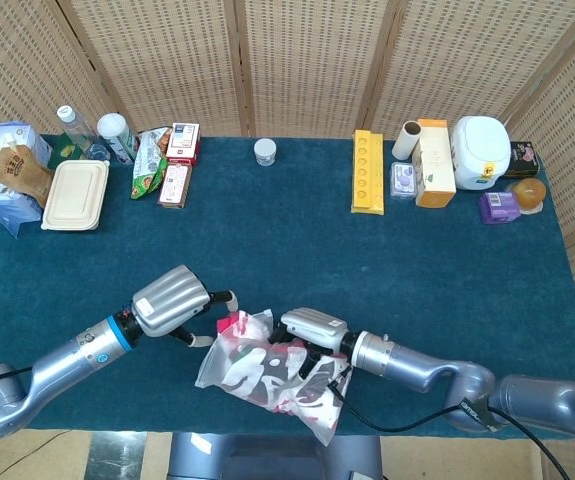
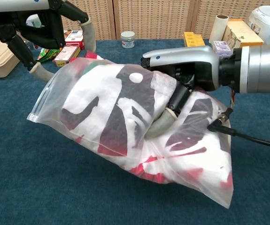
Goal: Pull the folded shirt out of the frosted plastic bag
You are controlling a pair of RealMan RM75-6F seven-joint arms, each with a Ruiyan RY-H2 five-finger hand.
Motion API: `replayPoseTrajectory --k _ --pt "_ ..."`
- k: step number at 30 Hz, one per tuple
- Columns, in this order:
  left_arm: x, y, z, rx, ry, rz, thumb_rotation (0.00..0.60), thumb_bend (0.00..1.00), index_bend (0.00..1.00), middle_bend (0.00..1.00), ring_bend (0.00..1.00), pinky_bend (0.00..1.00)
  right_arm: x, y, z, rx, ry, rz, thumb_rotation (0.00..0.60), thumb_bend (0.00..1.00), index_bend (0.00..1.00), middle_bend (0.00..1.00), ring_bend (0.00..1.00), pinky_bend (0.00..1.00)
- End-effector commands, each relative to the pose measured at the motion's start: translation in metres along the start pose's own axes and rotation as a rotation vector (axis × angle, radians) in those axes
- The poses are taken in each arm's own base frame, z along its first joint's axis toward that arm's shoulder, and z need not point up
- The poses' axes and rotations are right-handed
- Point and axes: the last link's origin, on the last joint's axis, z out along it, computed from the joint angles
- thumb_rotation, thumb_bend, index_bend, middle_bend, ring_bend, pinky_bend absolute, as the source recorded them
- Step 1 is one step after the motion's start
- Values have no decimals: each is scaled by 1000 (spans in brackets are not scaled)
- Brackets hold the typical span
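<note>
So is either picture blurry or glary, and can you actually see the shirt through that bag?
Head view: evenly lit, sharp, soft shadows. Chest view: the frosted bag fills the middle of the frame, hazing the shirt's pattern without hiding it; faint sheen, no harsh glare; the left hand near the top edge looks dark.

Both views are bright and evenly lit from overhead, with only soft, faint shadows on the blue tablecloth [image 1: 297, 245]. The head view is sharp across the frame. In the chest view, mild sheen marks the frosted bag [image 2: 125, 126], and the far boxes look slightly soft.
</note>
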Motion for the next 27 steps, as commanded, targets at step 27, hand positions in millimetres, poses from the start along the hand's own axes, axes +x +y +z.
replayPoseTrajectory --k 27 --pt "-20 7 44 -1 -23 -293 590 335 681 1000 1000 1000 13 15 -3 4 68 147 600 203 856 922 1000 998"
